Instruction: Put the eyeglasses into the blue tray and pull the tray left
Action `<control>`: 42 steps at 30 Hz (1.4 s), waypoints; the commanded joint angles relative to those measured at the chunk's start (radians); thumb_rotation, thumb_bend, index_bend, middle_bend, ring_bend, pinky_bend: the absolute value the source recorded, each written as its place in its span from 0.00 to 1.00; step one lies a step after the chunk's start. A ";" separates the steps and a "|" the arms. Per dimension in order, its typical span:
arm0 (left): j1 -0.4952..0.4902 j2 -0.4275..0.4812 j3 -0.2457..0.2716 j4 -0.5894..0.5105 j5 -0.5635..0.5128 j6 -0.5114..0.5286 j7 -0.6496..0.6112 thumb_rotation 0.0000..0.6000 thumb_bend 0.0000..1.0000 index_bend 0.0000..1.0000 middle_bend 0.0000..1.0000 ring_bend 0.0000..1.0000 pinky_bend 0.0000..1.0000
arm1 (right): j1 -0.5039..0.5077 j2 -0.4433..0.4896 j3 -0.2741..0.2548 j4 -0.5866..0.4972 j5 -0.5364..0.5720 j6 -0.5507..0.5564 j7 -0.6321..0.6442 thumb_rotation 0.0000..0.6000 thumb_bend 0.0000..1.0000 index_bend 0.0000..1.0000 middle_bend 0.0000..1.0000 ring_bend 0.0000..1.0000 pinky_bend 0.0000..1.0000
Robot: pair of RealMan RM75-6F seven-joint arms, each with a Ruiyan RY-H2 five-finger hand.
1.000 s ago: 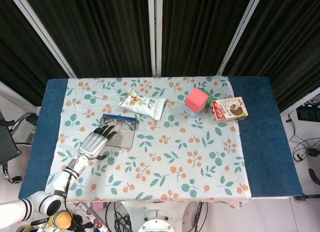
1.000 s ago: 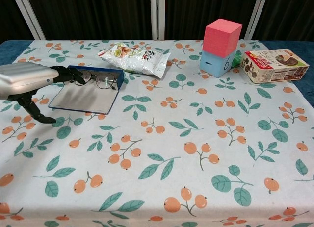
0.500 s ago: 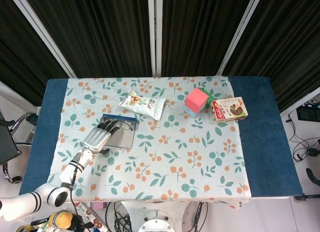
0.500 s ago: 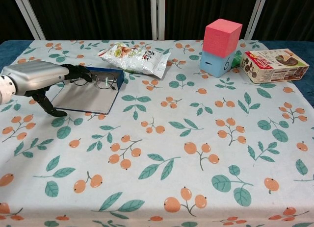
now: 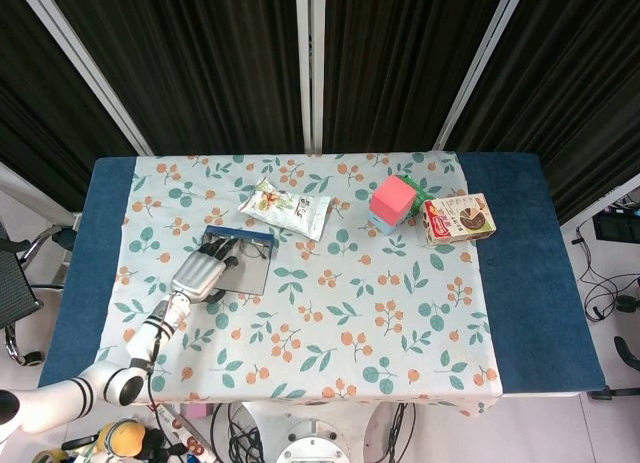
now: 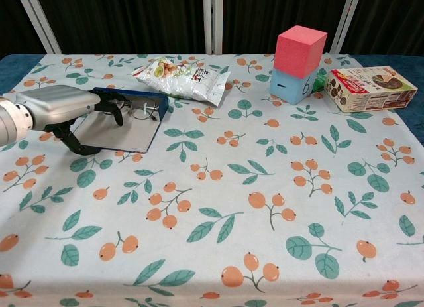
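1. Reaching in from seven o'clock, the left hand [image 5: 201, 272] has crept further up over the blue tray [image 5: 252, 276] across the last second; its fingers [image 6: 111, 102] now curl down over the tray's far rim, right beside the eyeglasses [image 6: 140, 109], and the thumb drops to the cloth just outside the near-left corner.
2. The fingers are bent and loosely apart, and they pinch nothing I can see. Whether they press on the rim or only hover over it, I cannot tell.
3. The eyeglasses lie inside the tray, against its far wall, at about twelve o'clock within it. So the first half of the task looks done, and the hand's advance reads as hooking the rim for the pull toward nine o'clock.
4. The tray itself has not shifted between the frames, so the pull has not begun.
5. At one o'clock from the tray lies a snack packet [image 6: 182, 76]; its print is too small to read.
6. Further along toward three o'clock, a pink block [image 6: 301, 50] sits on a light blue block [image 6: 290, 85], which bears a mark like a "6".
7. Just beyond, at the surface's right edge, a flat box [image 6: 370, 87] shows a pictured food item; its lettering is unreadable.
8. The right hand appears in neither view.
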 commanded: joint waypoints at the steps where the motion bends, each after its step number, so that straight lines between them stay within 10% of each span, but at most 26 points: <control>1: 0.007 -0.025 -0.001 0.036 0.021 0.037 -0.008 1.00 0.38 0.33 0.01 0.04 0.17 | 0.000 -0.003 0.000 0.005 0.000 -0.001 0.003 1.00 0.20 0.00 0.00 0.00 0.00; 20: 0.000 -0.263 -0.063 0.384 0.105 0.177 -0.213 1.00 0.43 0.36 0.04 0.04 0.17 | -0.002 -0.005 0.005 0.011 0.005 0.006 0.003 1.00 0.20 0.00 0.00 0.00 0.00; 27: 0.003 -0.287 -0.055 0.431 0.136 0.212 -0.245 1.00 0.44 0.59 0.04 0.04 0.17 | -0.006 -0.001 0.008 0.014 0.014 0.004 0.009 1.00 0.20 0.00 0.00 0.00 0.00; 42: 0.279 0.031 0.127 0.013 0.254 0.522 -0.091 1.00 0.46 0.75 0.06 0.04 0.17 | 0.002 -0.013 0.003 0.042 0.000 -0.002 0.033 1.00 0.20 0.00 0.00 0.00 0.00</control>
